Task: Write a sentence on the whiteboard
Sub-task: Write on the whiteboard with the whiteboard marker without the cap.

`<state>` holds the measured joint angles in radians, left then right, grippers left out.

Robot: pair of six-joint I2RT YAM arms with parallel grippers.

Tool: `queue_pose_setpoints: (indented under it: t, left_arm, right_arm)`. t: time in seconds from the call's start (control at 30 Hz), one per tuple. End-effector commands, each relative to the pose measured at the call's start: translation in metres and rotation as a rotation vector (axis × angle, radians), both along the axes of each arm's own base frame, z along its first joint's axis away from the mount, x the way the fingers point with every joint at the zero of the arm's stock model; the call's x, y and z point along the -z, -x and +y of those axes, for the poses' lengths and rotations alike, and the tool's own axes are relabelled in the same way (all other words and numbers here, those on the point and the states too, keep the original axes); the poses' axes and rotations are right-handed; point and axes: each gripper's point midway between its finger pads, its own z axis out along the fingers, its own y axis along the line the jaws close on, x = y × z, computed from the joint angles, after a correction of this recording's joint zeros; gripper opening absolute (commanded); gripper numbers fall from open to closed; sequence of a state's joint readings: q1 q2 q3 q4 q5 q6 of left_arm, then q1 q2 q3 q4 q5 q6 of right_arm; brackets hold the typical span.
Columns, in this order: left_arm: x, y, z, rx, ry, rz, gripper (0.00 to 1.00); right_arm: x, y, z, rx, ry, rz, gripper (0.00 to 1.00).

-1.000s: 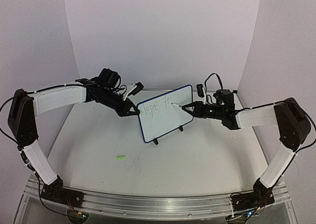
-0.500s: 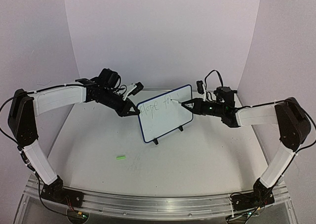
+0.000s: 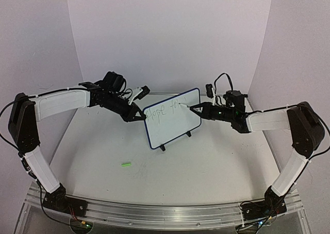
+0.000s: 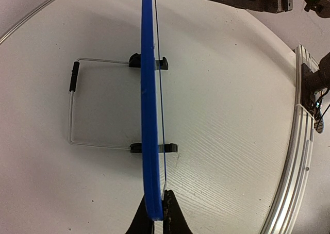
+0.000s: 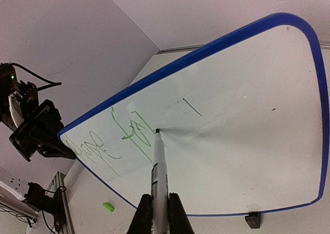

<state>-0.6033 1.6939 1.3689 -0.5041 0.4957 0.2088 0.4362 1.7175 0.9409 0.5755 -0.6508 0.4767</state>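
Observation:
The whiteboard (image 3: 172,118) stands upright on its wire stand near the back middle of the table, blue-rimmed, with green handwriting on its upper left. My left gripper (image 3: 139,115) is shut on the board's left edge; in the left wrist view the blue rim (image 4: 148,115) runs edge-on between the jaws of the left gripper (image 4: 156,216). My right gripper (image 3: 198,110) is shut on a white marker (image 5: 157,172) whose dark tip touches the whiteboard (image 5: 232,156) just right of the green letters (image 5: 129,133). The right gripper (image 5: 157,213) holds the marker's barrel.
A small green marker cap (image 3: 126,164) lies on the table in front of the left arm, also the green cap (image 5: 108,206) below the board. The wire stand (image 4: 75,110) reaches behind the board. An aluminium rail (image 3: 165,211) edges the near side.
The right gripper has moved slightly up with the marker, still on the top line beside the written letters. The left arm and the board have stayed put.

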Motion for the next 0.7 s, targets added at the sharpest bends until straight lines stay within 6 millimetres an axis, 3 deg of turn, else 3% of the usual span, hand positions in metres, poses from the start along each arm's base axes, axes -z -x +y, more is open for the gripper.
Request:
queue_pose_setpoints:
  t: [0.0, 0.43, 0.67]
  left_arm:
    - [0.017, -0.001, 0.005, -0.005, -0.071, 0.009, 0.00]
    - [0.017, -0.001, 0.005, -0.004, -0.071, 0.010, 0.00]
    - [0.017, -0.001, 0.005, -0.006, -0.069, 0.014, 0.00]
  right_arm:
    - [-0.031, -0.009, -0.007, 0.055, -0.031, -0.083, 0.00]
    - [-0.031, -0.009, -0.007, 0.057, -0.032, -0.078, 0.00]
    - [-0.040, 0.006, -0.010, 0.035, -0.045, -0.093, 0.00]
